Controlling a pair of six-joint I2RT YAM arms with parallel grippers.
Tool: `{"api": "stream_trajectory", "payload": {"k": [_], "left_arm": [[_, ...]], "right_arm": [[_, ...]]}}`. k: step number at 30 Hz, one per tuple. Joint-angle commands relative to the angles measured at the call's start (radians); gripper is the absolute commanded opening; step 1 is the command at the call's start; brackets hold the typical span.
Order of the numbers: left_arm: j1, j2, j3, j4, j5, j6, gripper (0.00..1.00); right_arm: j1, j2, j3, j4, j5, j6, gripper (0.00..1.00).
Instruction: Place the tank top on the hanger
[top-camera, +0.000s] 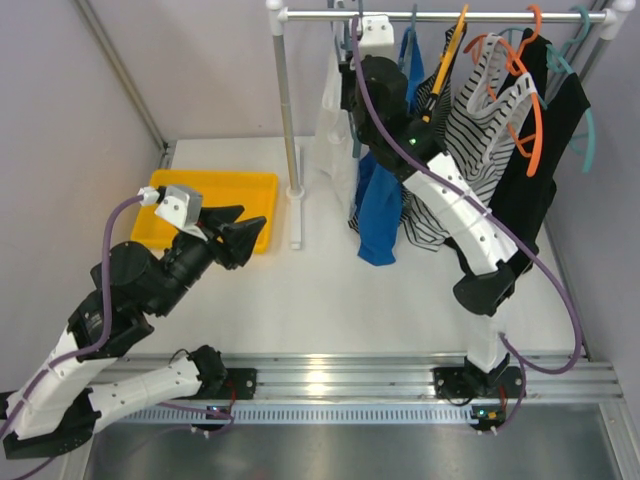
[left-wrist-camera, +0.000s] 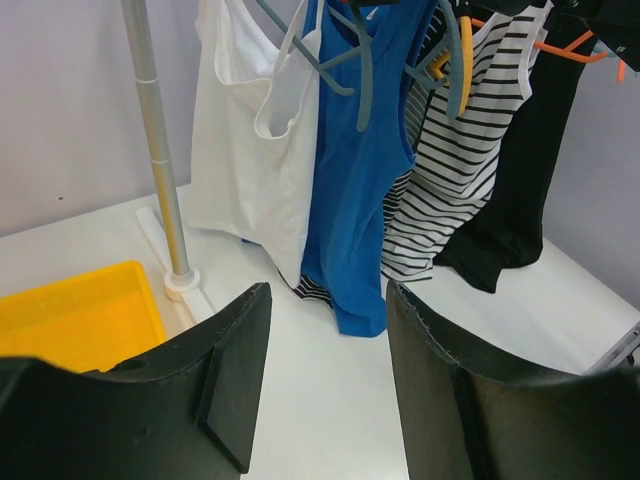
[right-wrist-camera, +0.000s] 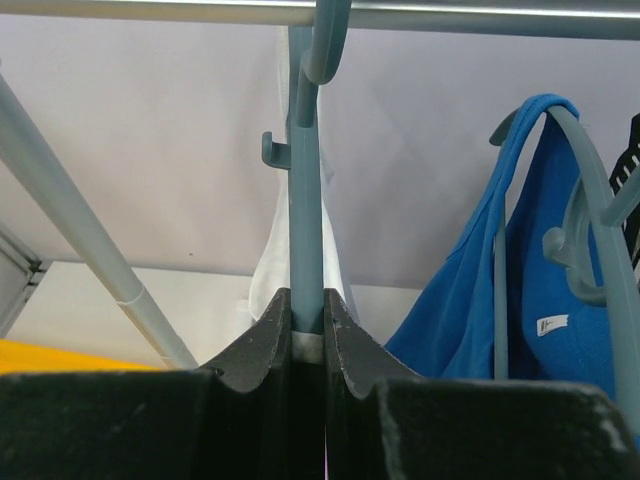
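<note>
The tank top (left-wrist-camera: 245, 170) hangs upper left, apparently on the hanger (left-wrist-camera: 322, 68), touching the blue top (left-wrist-camera: 360, 200) — left gripper (left-wrist-camera: 327, 295) fingers spread below.

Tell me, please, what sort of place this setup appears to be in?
Most likely a robotics lab test cell, dressed as a small laundry corner: a left arm and right arm bolted to an aluminium rail at a white table, a clothes rack of hung tops, and plain grey partition walls.

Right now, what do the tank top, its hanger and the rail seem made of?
The tank top: thin soft white fabric, draping in folds. The hanger: apparently matte grey-blue plastic, moulded hook. The rail: likely metal, smooth sheen.
</note>
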Motion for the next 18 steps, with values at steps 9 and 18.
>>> {"api": "stream_trajectory", "payload": {"k": [9,18], "left_arm": [[0.000,0.021,0.001,0.049,-0.011,0.031,0.55],[0.000,0.024,-0.002,0.046,-0.013,0.027,0.55]], "right_arm": [[-0.032,0.016,0.035,0.072,-0.023,0.024,0.00],[-0.033,-0.001,-0.003,0.076,-0.033,0.032,0.00]]}}
